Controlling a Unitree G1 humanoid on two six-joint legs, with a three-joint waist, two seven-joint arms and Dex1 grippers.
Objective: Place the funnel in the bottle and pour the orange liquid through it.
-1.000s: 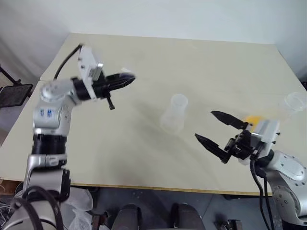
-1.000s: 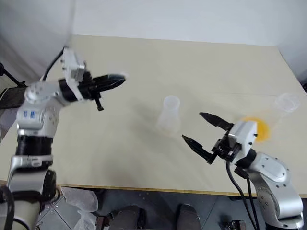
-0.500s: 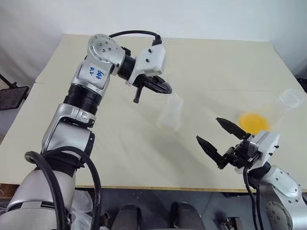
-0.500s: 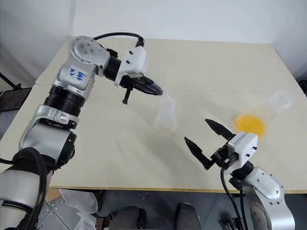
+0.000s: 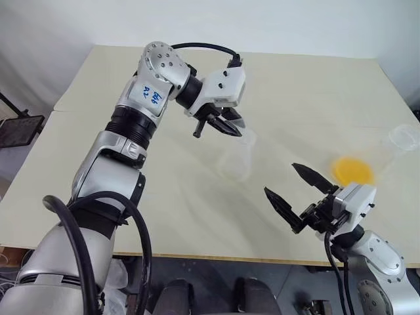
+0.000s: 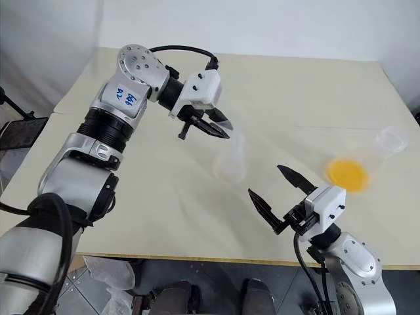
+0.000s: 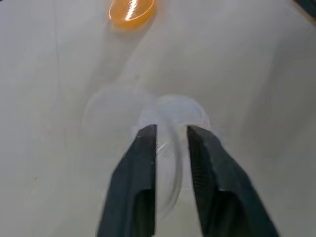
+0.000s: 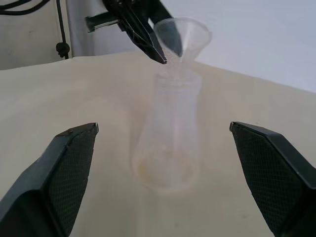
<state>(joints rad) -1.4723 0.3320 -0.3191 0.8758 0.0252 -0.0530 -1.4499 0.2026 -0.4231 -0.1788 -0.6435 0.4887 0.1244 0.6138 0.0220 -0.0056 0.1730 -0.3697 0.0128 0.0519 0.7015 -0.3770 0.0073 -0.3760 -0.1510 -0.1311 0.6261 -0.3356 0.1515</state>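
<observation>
My left fingers (image 8: 148, 37) pinch the funnel (image 8: 183, 35) upright, spout down in the bottle (image 8: 170, 133); right fingers (image 5: 298, 197) spread wide.

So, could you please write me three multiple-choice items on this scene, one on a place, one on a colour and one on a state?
1. Where is the funnel?
A. at the mouth of the bottle
B. flat on the table
C. between the right gripper's fingers

2. What colour is the liquid in the other flask?
A. blue
B. orange
C. green

3. How does the right gripper stand?
A. shut on the bottle
B. shut on nothing
C. open, holding nothing

Key: 1 A, the right wrist view shows the funnel at the bottle's neck, beside the left gripper. 2 B, it glows yellow-orange. 3 C, its fingers are spread wide either side of the bottle, apart from it.
</observation>
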